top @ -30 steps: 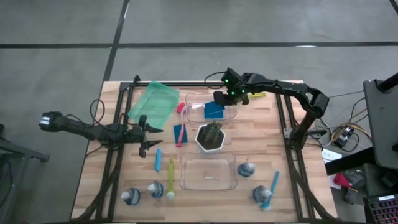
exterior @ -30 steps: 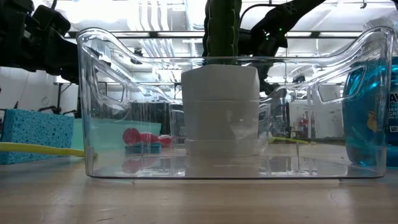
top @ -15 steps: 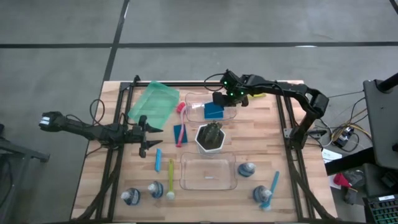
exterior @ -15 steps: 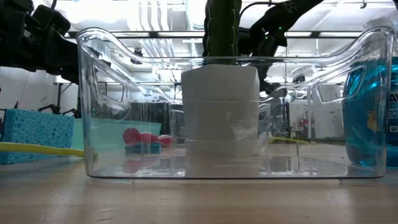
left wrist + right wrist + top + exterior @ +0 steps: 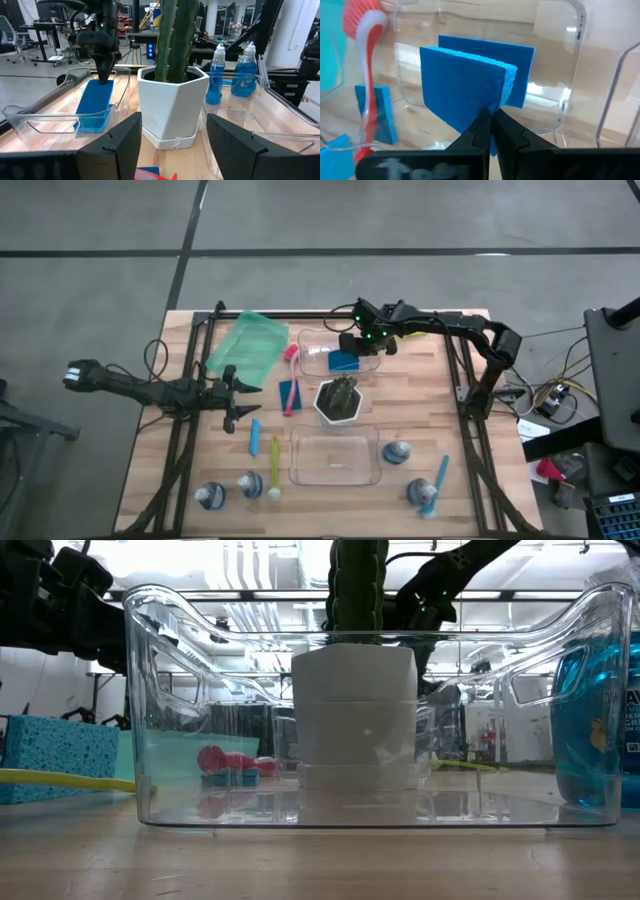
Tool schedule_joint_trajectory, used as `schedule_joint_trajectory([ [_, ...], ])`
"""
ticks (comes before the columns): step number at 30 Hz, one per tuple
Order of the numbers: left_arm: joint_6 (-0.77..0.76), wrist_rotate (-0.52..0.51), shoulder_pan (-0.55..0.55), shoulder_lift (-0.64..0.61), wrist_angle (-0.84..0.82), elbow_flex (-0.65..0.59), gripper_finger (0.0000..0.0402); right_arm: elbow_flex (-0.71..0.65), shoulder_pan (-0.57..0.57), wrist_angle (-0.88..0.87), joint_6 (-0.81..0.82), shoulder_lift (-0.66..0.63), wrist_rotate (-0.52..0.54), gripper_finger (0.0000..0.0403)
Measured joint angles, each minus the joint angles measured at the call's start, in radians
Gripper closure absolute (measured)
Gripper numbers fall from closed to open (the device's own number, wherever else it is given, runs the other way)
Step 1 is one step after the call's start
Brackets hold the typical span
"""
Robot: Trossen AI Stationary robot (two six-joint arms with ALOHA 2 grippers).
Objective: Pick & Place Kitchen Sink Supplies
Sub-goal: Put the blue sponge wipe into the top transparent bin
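sponge held over the far bin

the right gripper [image 5: 491,122] pinches a blue sponge [image 5: 465,90] on its edge, inside the clear bin [image 5: 315,358] just behind the white pot [image 5: 339,402]. the left gripper [image 5: 232,392] waits beside the pot, fingers spread and empty.

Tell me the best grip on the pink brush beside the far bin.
Likely the pink brush's slim handle at mid-length, from straight above, jaws across it. It lies across a blue sponge, its head near the far bin; the left gripper waits closest.
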Motion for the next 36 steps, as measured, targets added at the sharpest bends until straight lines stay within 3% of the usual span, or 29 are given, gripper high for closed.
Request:
schedule_joint_trajectory([
  [36,0.0,0.0,0.0,0.0,0.0,0.0,0.0184,0.001,-0.005,0.045,0.008,0.067,0.02,0.0394],
])
